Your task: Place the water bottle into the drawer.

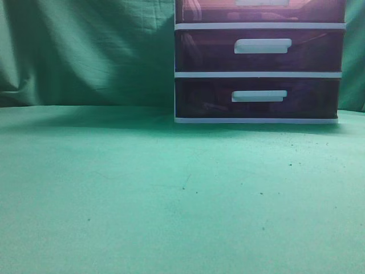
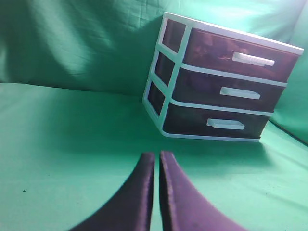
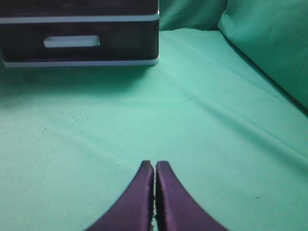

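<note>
The drawer (image 2: 240, 58) is the uppermost of three dark purple drawers with white bar handles in a white-framed unit (image 2: 166, 101). It is pushed in. In the exterior view only its lower edge (image 1: 259, 11) shows at the top. The water bottle is not in any view. My left gripper (image 2: 157, 155) is shut and empty, low over the green cloth, well short of the unit. My right gripper (image 3: 154, 163) is shut and empty, over the cloth to the right of the unit. Neither gripper shows in the exterior view.
Green cloth (image 1: 142, 188) covers the table and hangs as a backdrop (image 1: 85, 51). The two lower drawers (image 1: 259, 48) (image 1: 259, 97) are shut. The lowest drawer shows in the right wrist view (image 3: 72, 43). A cloth fold rises at the right (image 3: 269, 48).
</note>
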Robot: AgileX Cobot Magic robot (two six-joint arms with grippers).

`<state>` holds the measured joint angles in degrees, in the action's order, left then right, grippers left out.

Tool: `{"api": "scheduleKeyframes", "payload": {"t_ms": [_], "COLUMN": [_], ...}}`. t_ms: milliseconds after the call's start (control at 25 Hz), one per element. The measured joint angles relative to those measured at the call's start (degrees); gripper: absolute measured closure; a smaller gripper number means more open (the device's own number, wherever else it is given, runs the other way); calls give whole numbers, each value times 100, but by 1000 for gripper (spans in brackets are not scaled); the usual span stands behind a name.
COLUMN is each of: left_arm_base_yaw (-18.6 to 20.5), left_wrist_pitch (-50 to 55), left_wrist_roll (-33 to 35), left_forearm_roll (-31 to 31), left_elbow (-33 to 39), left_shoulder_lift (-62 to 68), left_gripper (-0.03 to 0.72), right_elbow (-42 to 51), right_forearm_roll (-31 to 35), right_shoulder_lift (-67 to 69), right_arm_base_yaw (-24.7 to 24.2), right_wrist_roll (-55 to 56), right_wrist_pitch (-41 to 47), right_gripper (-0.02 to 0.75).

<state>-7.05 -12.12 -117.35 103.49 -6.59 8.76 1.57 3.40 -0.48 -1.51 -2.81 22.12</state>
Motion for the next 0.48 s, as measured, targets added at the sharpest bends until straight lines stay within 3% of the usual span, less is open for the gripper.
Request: {"api": "scheduleKeyframes", "payload": {"t_ms": [480], "left_arm_base_yaw": [0], "left_wrist_pitch": [0], "left_wrist_roll": [0], "left_forearm_roll": [0], "left_elbow": [0], "left_shoulder_lift": [0], "left_gripper": [688], "right_elbow": [0], "right_forearm_roll": [27], "right_shoulder_lift": [0], "right_arm_base_yaw": [0], "right_wrist_roll": [3], "right_wrist_pitch": [61], "right_gripper": [738]}}
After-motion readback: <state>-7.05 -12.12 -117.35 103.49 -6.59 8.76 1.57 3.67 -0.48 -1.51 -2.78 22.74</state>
